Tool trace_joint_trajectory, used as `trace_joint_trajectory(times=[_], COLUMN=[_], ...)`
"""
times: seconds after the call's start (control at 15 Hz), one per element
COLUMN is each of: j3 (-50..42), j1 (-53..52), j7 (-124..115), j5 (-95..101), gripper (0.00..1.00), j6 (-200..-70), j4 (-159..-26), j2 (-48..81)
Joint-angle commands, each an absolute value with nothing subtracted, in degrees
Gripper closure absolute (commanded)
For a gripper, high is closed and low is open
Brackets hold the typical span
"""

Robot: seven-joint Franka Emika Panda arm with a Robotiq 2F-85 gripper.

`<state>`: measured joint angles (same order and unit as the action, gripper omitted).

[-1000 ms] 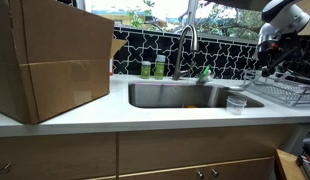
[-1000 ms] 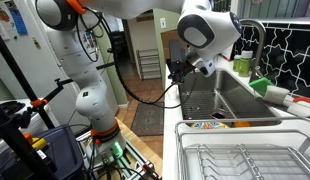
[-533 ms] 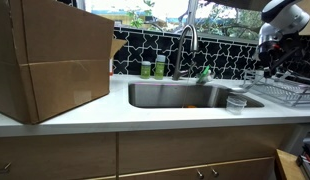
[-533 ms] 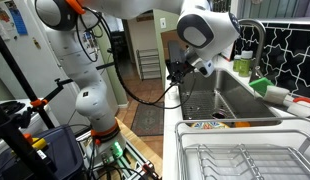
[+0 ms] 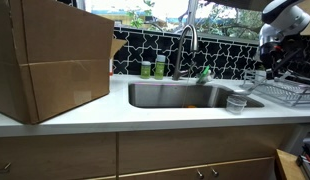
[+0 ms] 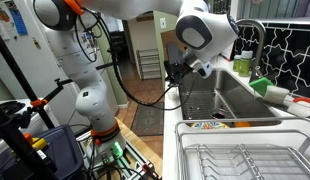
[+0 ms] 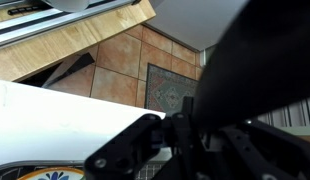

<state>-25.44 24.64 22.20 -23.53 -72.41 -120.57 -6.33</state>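
Note:
My gripper [image 6: 181, 70] hangs from the white arm above the near end of the counter, over the front edge by the sink. In an exterior view it shows at the far right [image 5: 265, 60]. In the wrist view the dark fingers [image 7: 180, 128] meet in the middle with a dark thing held between them. A plate with a coloured rim [image 6: 205, 125] lies below, next to the rack, and its edge shows in the wrist view [image 7: 35, 175]. A clear cup [image 5: 236, 102] stands on the counter beside the sink.
A steel sink [image 5: 185, 95] with a faucet [image 5: 187, 45] is mid-counter, with green bottles [image 5: 153, 68] behind it. A large cardboard box [image 5: 50, 60] fills the counter's other end. Tiled floor and a rug [image 7: 175, 90] lie beyond the counter edge.

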Motion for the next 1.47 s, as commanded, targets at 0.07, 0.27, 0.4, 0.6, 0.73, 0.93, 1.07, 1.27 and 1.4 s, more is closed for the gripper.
trace_joint_trajectory(times=[0.07, 0.27, 0.4, 0.6, 0.73, 0.93, 1.07, 1.27, 1.4], j3=[-25.6, -25.53, -25.48, -25.37, -25.24, -25.08, -25.02, -24.93, -25.01], j1=[24.29, 24.27, 24.26, 24.19, 24.13, 24.02, 23.92, 23.85, 23.84], j7=[23.14, 23.23, 23.17, 23.14, 23.16, 23.19, 23.19, 23.25, 23.36], j5=[-21.88, -21.57, -21.52, -21.57, -21.4, -21.04, -20.77, -20.41, -20.42], gripper=[0.98, 0.98, 0.98, 0.98, 0.98, 0.98, 0.98, 0.98, 0.98], j6=[-72.09, -72.29, -72.67, -72.95, -73.17, -73.57, -73.68, -73.66, -73.57], j4=[-121.84, -121.92, -122.01, -122.12, -122.21, -122.29, -122.38, -122.4, -122.34], j2=[-7.96, -7.98, -8.03, -8.14, -8.27, -8.47, -8.63, -8.79, -9.02])
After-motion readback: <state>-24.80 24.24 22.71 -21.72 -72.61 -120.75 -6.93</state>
